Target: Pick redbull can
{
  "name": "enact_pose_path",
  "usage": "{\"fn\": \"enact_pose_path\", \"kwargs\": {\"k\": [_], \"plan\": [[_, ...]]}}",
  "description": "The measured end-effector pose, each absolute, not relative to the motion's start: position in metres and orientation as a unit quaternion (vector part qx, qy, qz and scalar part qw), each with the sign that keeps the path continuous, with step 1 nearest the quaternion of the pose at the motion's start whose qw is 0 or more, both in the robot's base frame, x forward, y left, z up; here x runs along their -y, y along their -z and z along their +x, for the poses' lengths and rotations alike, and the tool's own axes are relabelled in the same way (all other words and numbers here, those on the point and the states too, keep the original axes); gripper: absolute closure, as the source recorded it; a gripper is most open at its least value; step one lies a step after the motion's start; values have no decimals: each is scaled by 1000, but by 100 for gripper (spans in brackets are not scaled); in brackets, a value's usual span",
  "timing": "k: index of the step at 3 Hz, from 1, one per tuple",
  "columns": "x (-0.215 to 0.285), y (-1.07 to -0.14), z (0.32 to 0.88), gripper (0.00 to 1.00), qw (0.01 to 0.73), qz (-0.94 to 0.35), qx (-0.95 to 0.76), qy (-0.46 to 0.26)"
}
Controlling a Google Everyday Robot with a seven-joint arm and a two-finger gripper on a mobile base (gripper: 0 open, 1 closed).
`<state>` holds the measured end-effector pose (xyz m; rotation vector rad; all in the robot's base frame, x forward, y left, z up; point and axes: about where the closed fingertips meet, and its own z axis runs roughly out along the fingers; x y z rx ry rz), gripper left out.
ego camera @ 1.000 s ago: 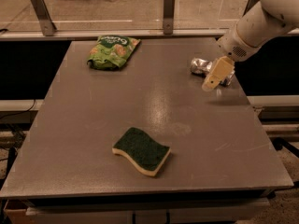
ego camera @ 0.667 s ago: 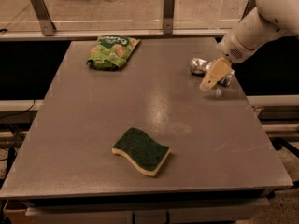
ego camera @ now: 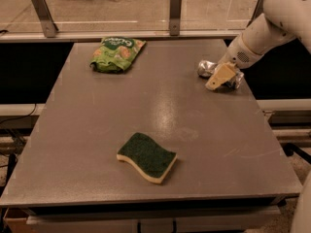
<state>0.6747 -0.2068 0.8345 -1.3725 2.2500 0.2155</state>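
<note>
On the table [ego camera: 146, 106], far right, the dented silver redbull can [ego camera: 205, 68] lies behind the claw [ego camera: 219, 77]; grip unclear.

We see a dim, brownish room. The gray table [ego camera: 97, 144] looks dull, but a soft white shine sits near its middle. The floor [ego camera: 126, 6] at 12 o'clock is lighter than the table. The sponge [ego camera: 147, 157] drops a thin dark shadow at its 5 o'clock edge. At 2 o'clock the gripper [ego camera: 221, 76] hangs just over the redbull can [ego camera: 205, 68], which gleams a little. The white arm [ego camera: 272, 23] is the brightest thing we see.
</note>
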Motion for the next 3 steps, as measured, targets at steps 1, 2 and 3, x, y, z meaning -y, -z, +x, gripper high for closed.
{"fn": "enact_pose_path", "kwargs": {"k": [1,2,3], "plan": [[198,-839,673,63,248,-507,-819,-105],[176,-855,665,86,259,-524,-799,-141],[146,-878,651,100,279,-544,-767,-196]]}}
